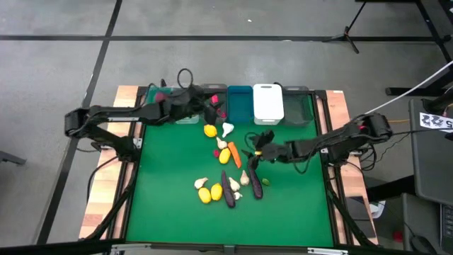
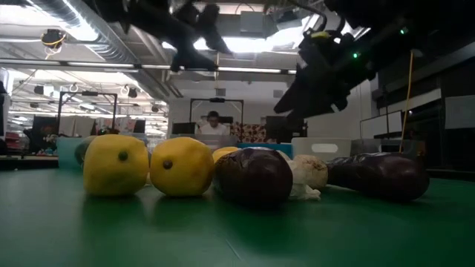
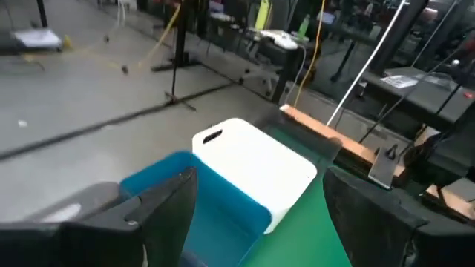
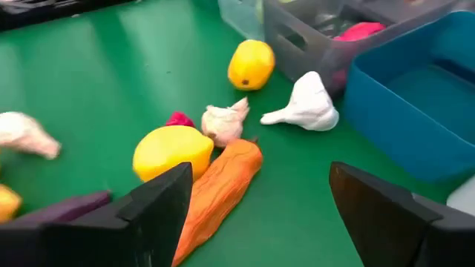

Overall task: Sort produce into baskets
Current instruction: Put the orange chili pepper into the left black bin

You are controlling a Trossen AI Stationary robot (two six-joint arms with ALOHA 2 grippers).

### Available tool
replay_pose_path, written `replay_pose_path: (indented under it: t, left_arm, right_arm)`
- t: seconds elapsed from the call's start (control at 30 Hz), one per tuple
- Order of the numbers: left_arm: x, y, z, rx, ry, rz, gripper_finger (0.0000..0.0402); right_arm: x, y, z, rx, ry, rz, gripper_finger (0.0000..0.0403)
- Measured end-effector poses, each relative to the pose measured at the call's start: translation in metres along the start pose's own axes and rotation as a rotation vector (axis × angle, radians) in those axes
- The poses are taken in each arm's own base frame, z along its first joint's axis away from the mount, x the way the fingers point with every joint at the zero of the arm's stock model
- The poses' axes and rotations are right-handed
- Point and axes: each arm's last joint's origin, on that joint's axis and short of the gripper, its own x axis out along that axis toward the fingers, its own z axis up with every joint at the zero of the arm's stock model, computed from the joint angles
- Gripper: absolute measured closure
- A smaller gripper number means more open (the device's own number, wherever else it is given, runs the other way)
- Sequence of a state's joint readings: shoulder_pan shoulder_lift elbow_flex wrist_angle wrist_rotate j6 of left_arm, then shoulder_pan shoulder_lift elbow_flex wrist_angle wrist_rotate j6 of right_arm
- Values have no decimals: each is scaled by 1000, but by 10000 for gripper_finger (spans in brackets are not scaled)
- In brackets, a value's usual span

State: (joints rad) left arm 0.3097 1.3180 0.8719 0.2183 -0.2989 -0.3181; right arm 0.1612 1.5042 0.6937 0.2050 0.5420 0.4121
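The produce lies mid-table: a lemon [image 1: 210,130], garlic [image 1: 227,129], a carrot [image 1: 233,153], two more lemons [image 1: 209,193] and eggplants [image 1: 228,191]. The baskets stand in a row at the far edge, among them grey [image 1: 212,94], blue [image 1: 239,103] and white [image 1: 268,103]. My left gripper [image 1: 214,108] hovers open and empty over the grey and blue baskets; its wrist view [image 3: 260,211] shows the blue basket [image 3: 215,208] and white basket [image 3: 256,167]. My right gripper [image 1: 256,143] hovers open and empty beside the carrot [image 4: 219,189].
A dark grey basket [image 1: 299,108] ends the row on the right. Red produce [image 4: 360,31] lies in the grey basket. In the low view, lemons [image 2: 115,165] and two eggplants [image 2: 378,176] sit near the camera. Bare green mat lies at the near left.
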Motion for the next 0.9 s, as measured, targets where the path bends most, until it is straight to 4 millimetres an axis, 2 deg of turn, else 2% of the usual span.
replay_pose_path:
  t: [0.13, 0.23, 0.4, 0.53, 0.77, 0.9]
  left_arm:
    - [-16, -13, 8, 26, -54, -6, 116]
    - [-21, -19, 7, 25, -58, -24, 116]
    - [-22, -29, 1, 34, -33, -56, 116]
    - [-25, -34, -2, 42, -20, -73, 116]
    - [-27, -37, -7, 58, 13, -77, 116]
    - [-26, -37, -7, 64, 19, -74, 116]
  right_arm:
    - [4, 17, -11, 14, -58, -43, 88]
    - [9, 26, -14, 3, -55, -54, 88]
    - [27, 44, -17, -34, -39, -84, 88]
    - [45, 52, -25, -86, 39, -131, 88]
    - [60, 57, -39, -93, 113, -164, 88]
    - [61, 49, -44, -96, 162, -204, 88]
